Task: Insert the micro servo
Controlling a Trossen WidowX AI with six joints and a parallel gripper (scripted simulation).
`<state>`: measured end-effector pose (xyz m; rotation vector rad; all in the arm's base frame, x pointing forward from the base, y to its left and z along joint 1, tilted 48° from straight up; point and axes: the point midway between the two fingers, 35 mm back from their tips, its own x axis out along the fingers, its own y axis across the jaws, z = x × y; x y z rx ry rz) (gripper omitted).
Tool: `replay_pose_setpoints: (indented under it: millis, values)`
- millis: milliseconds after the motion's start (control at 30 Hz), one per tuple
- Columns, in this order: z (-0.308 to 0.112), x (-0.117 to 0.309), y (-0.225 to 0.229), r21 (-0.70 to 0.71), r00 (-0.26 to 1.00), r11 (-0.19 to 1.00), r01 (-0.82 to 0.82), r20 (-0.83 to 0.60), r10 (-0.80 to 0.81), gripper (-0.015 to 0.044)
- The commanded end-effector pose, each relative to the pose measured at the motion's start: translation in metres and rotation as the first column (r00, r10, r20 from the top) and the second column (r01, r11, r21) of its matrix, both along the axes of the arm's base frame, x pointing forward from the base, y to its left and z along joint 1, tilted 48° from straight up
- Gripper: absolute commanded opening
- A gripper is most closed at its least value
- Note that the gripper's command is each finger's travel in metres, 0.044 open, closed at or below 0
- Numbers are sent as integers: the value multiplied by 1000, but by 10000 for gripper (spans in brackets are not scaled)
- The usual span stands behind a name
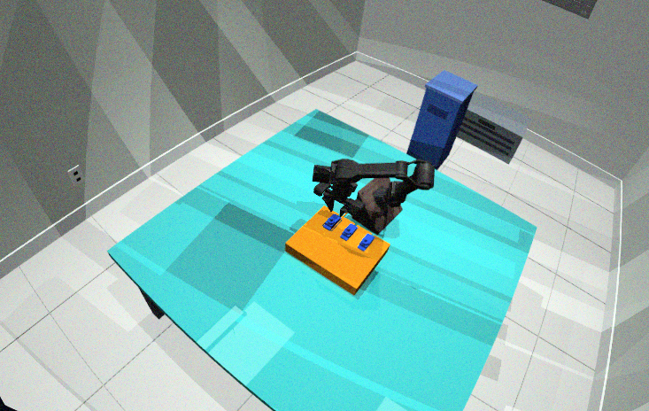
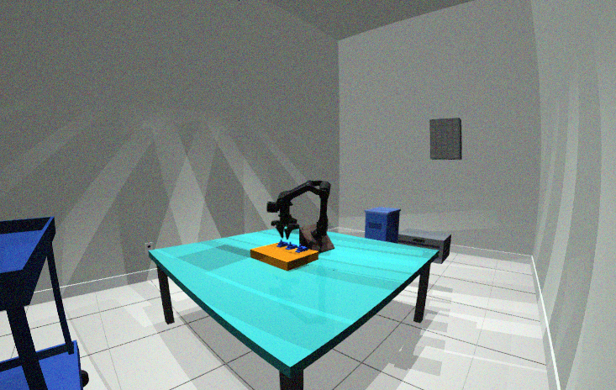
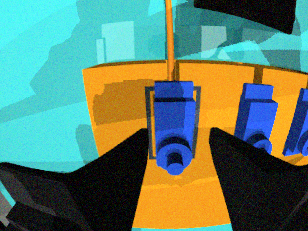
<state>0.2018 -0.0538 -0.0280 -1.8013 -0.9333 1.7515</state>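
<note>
The blue micro servo (image 1: 331, 221) (image 2: 281, 244) (image 3: 174, 116) sits inside the dark pocket outline (image 3: 149, 124) at one end of the orange deck (image 1: 321, 259) (image 2: 271, 256) (image 3: 175, 199). Its output shaft points up. It looks about as low as its neighbours, but whether both ears lie fully flat cannot be told. Its orange cable (image 3: 169, 39) runs from its far end over the side notch and past the deck edge. My gripper (image 1: 336, 211) (image 2: 284, 237) (image 3: 179, 134) is open, one finger on each side of the servo, with a visible gap on the right.
Two more blue servos, a middle one (image 1: 348, 231) (image 2: 289, 245) (image 3: 258, 111) and an outer one (image 1: 366, 242) (image 2: 301, 249) (image 3: 302, 124), stand in the same row, the middle one near my right finger. The deck rests on a turquoise table (image 1: 418, 306) (image 2: 271, 305).
</note>
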Motion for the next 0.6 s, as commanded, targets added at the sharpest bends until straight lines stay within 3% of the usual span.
replay_pose_setpoints:
  millis: [0, 267, 433, 567]
  values:
    - [1, 4, -2, 0, 1000, 1000, 0, 0, 0, 240]
    - [28, 66, -26, -4, 1000, 1000, -4, 6, 4, 440]
    - [52, 106, -35, -3, 1000, 1000, -4, 5, 4, 440]
    - [56, 112, -36, -3, 1000, 1000, -4, 5, 4, 440]
